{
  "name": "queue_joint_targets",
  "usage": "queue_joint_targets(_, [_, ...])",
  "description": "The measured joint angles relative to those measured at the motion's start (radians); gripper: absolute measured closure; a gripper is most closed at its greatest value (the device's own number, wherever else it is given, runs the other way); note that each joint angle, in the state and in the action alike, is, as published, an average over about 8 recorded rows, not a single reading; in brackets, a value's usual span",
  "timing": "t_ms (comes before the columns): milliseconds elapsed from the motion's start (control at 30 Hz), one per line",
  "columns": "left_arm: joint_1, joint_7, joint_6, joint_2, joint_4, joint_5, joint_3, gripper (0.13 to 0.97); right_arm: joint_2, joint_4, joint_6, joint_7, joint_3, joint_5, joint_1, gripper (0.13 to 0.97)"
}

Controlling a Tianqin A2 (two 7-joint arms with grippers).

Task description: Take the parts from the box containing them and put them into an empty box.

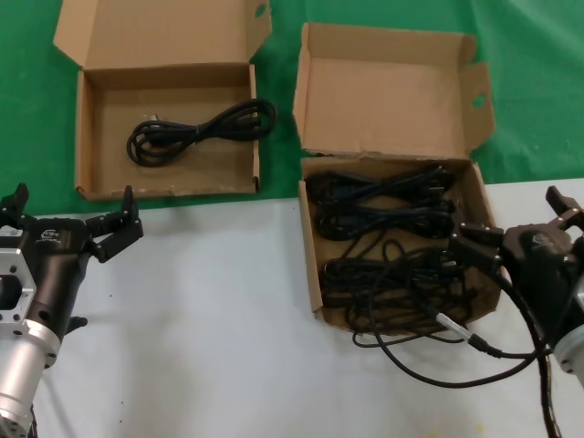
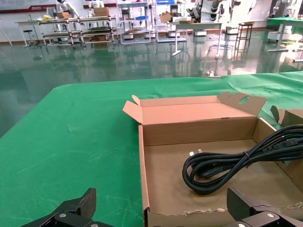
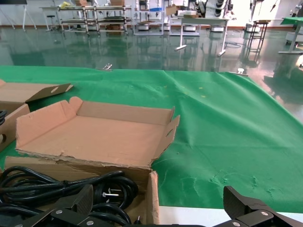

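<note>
The box containing the parts [image 1: 310, 274] stands on the right with its flapped lid folded back open, and shows in the right wrist view [image 3: 152, 194]. Several black coiled power cords [image 1: 383, 214] fill it and show in that view [image 3: 42, 182]. The flat-lidded box [image 1: 84, 137] at the left holds one cord bundle [image 1: 201, 128], seen in the left wrist view [image 2: 222, 165] inside the box [image 2: 142, 161]. My left gripper [image 1: 71, 214] is open and empty before that box's front wall [image 2: 163, 203]. My right gripper [image 1: 517, 224] is open, straddling the full box's right wall [image 3: 158, 198].
My own black cable with a silver tip [image 1: 456, 327] loops over the white table [image 1: 210, 319] in front of the full box. Green cloth [image 1: 538, 82] covers the far part of the table, under the left box and behind the full one.
</note>
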Motion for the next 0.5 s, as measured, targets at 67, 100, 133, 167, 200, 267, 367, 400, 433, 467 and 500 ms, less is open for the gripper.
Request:
queue_joint_targets(67, [0.0, 0.0, 0.0, 0.0, 0.0, 0.0, 0.0, 0.132, 0.0, 0.0, 0.0, 0.0, 0.0, 0.0, 0.0, 0.129])
queue_joint_targets(100, [0.0, 0.0, 0.0, 0.0, 0.0, 0.0, 0.0, 0.132, 0.0, 0.0, 0.0, 0.0, 0.0, 0.0, 0.0, 0.129])
queue_joint_targets(133, [0.0, 0.0, 0.0, 0.0, 0.0, 0.0, 0.0, 0.132, 0.0, 0.0, 0.0, 0.0, 0.0, 0.0, 0.0, 0.129])
queue_joint_targets(167, [0.0, 0.0, 0.0, 0.0, 0.0, 0.0, 0.0, 0.132, 0.0, 0.0, 0.0, 0.0, 0.0, 0.0, 0.0, 0.129])
queue_joint_targets(200, [0.0, 0.0, 0.0, 0.0, 0.0, 0.0, 0.0, 0.132, 0.0, 0.0, 0.0, 0.0, 0.0, 0.0, 0.0, 0.129])
queue_joint_targets(267, [0.0, 0.0, 0.0, 0.0, 0.0, 0.0, 0.0, 0.132, 0.0, 0.0, 0.0, 0.0, 0.0, 0.0, 0.0, 0.129])
queue_joint_targets(367, [0.0, 0.0, 0.0, 0.0, 0.0, 0.0, 0.0, 0.132, 0.0, 0.0, 0.0, 0.0, 0.0, 0.0, 0.0, 0.129])
queue_joint_targets(400, [0.0, 0.0, 0.0, 0.0, 0.0, 0.0, 0.0, 0.132, 0.0, 0.0, 0.0, 0.0, 0.0, 0.0, 0.0, 0.129])
queue_joint_targets(433, [0.0, 0.0, 0.0, 0.0, 0.0, 0.0, 0.0, 0.132, 0.0, 0.0, 0.0, 0.0, 0.0, 0.0, 0.0, 0.129])
queue_joint_targets(467, [0.0, 0.0, 0.0, 0.0, 0.0, 0.0, 0.0, 0.132, 0.0, 0.0, 0.0, 0.0, 0.0, 0.0, 0.0, 0.129])
queue_joint_targets(500, [0.0, 0.0, 0.0, 0.0, 0.0, 0.0, 0.0, 0.132, 0.0, 0.0, 0.0, 0.0, 0.0, 0.0, 0.0, 0.129])
